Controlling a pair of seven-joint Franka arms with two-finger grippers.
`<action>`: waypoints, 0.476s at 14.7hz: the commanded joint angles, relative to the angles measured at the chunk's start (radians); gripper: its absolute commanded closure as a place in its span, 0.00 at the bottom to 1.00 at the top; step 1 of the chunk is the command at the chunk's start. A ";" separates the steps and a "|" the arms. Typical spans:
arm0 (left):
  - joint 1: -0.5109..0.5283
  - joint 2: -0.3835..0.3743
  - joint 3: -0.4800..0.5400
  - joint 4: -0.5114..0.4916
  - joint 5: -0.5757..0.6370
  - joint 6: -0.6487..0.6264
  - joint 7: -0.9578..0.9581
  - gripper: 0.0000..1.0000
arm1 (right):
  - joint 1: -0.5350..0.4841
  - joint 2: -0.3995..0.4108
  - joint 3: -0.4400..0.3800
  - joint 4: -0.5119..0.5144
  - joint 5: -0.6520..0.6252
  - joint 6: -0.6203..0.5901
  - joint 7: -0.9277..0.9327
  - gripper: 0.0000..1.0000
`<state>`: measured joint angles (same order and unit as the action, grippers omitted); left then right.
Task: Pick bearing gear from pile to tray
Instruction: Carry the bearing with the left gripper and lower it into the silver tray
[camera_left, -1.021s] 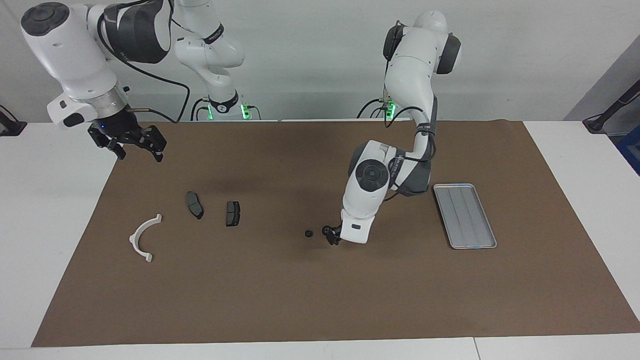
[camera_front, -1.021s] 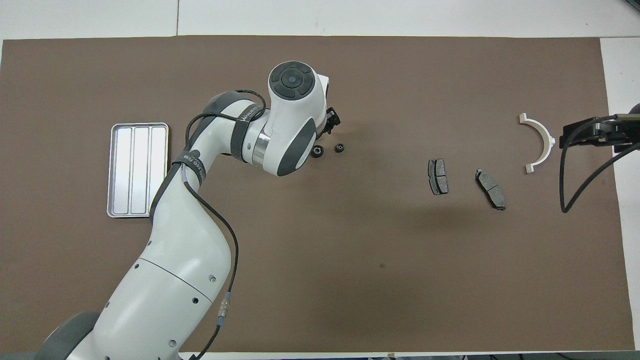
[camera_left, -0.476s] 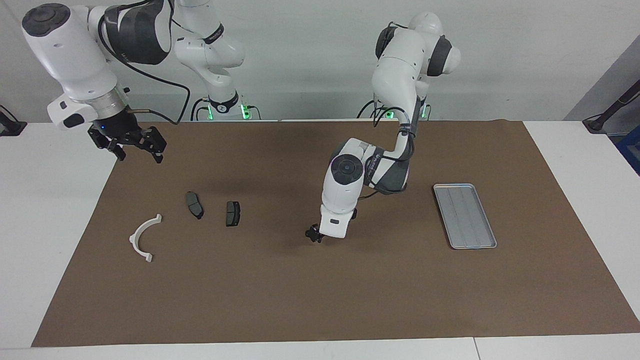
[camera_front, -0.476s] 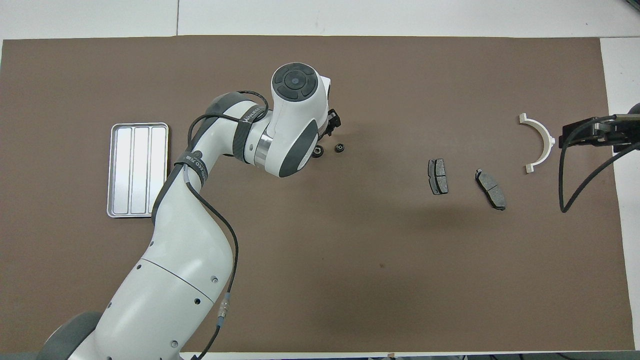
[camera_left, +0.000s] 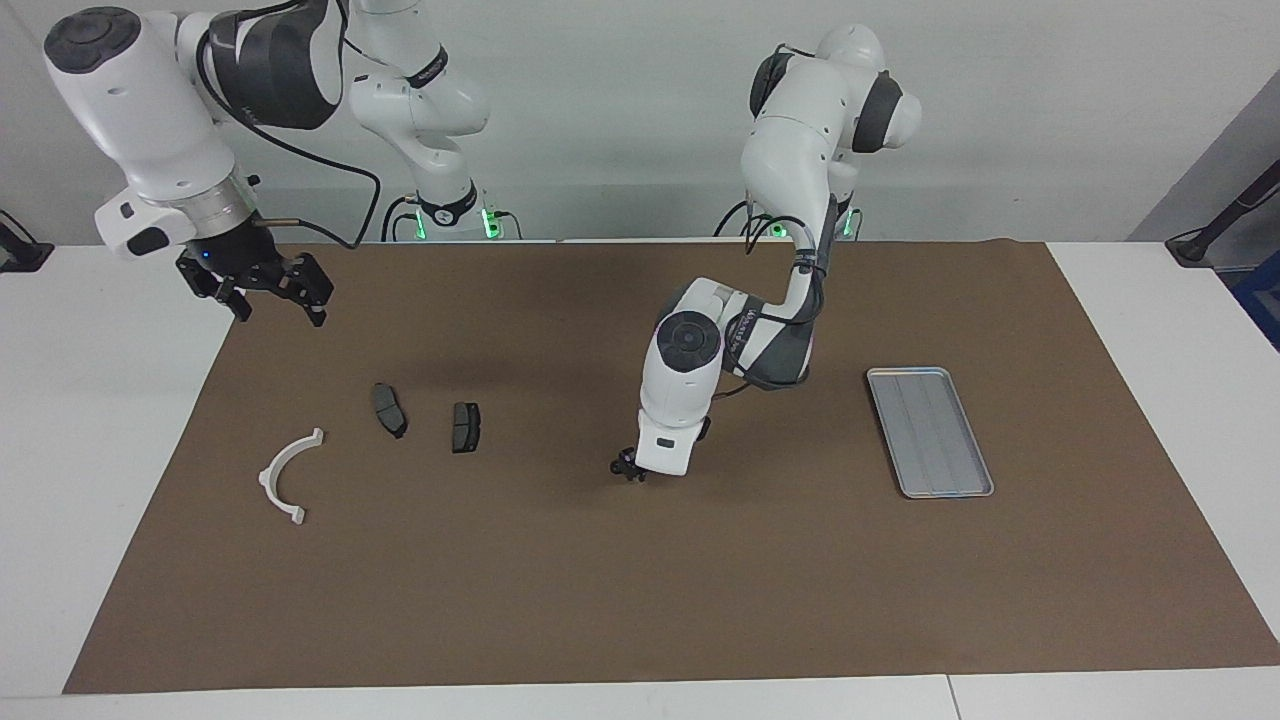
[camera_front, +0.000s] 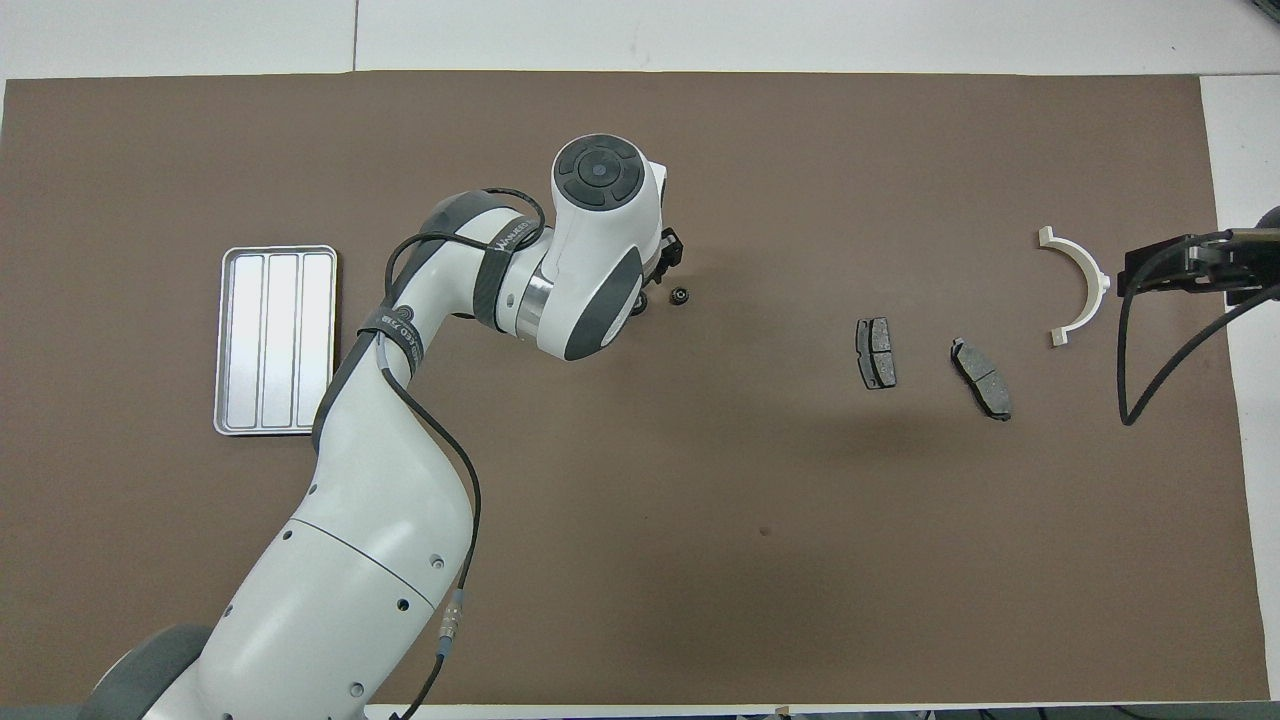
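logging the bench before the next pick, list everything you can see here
table: one, white, under everything
mat: one, brown, covering most of the table
tray: one, silver-grey, toward the left arm's end, nothing in it
round pieces: two, black, mid-mat; one partly hidden under the left arm
brake pads: two, dark grey, side by side toward the right arm's end
bracket: one, white half-ring, beside the pads, farther from the robots
left end effector: low at the round pieces
right end effector: open, raised over the mat's edge, waiting

Matt brown paper-like mat (camera_left: 640, 600), ridged silvery metal tray (camera_left: 930, 430), smooth white plastic bracket (camera_left: 285, 478).
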<state>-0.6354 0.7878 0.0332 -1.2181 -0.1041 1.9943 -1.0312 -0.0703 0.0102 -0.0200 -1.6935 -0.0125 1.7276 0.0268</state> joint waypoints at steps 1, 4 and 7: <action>-0.020 -0.019 0.019 -0.041 0.011 0.012 -0.024 0.25 | -0.028 -0.027 0.012 -0.035 0.022 0.024 -0.019 0.00; -0.020 -0.022 0.019 -0.060 0.014 0.032 -0.027 0.27 | -0.028 -0.027 0.012 -0.037 0.022 0.038 -0.021 0.00; -0.029 -0.032 0.019 -0.077 0.014 0.044 -0.027 0.31 | -0.028 -0.027 0.012 -0.037 0.022 0.039 -0.021 0.00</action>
<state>-0.6412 0.7877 0.0341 -1.2438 -0.1041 2.0097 -1.0383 -0.0756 0.0097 -0.0201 -1.6953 -0.0125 1.7408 0.0263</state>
